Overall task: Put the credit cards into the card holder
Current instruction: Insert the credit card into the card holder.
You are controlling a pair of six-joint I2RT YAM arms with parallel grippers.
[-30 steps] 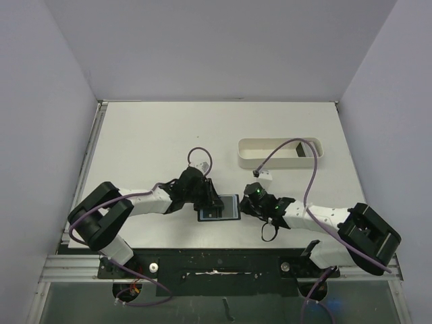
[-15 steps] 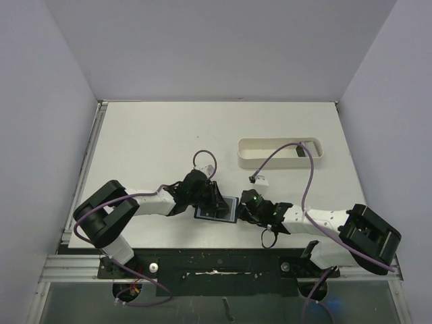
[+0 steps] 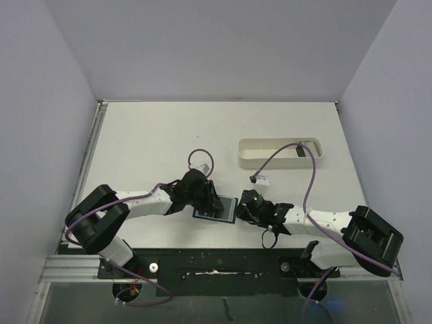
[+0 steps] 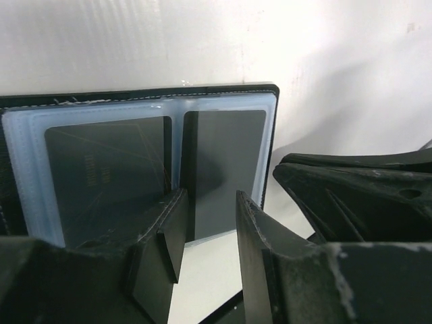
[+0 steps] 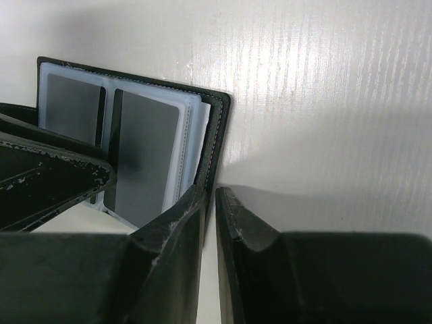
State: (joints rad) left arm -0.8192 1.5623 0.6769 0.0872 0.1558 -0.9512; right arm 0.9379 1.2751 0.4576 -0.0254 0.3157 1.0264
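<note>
**A:** Where's the card holder (image 3: 216,208)?

**B:** Open on the table (image 3: 155,135), between both hands. Two credit cards (image 4: 108,172) sit in its pockets.

**A:** And the hands?

**B:** The left hand (image 4: 206,233) is narrowly parted at the outer card (image 4: 226,162). The right hand (image 5: 209,209) is nearly closed at the cover. I can't tell if it's gripping.

**A:** I'd push that card squarely and slowly, keeping the cover pinned.

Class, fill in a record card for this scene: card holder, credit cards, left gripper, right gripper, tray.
card holder: open on the table, between the two grippers
credit cards: two dark ones in its bluish pockets
left gripper: open, fingertips at one card's lower edge
right gripper: nearly shut at the holder's edge; grip unclear
white tray: farther back, apart from the holder
</note>
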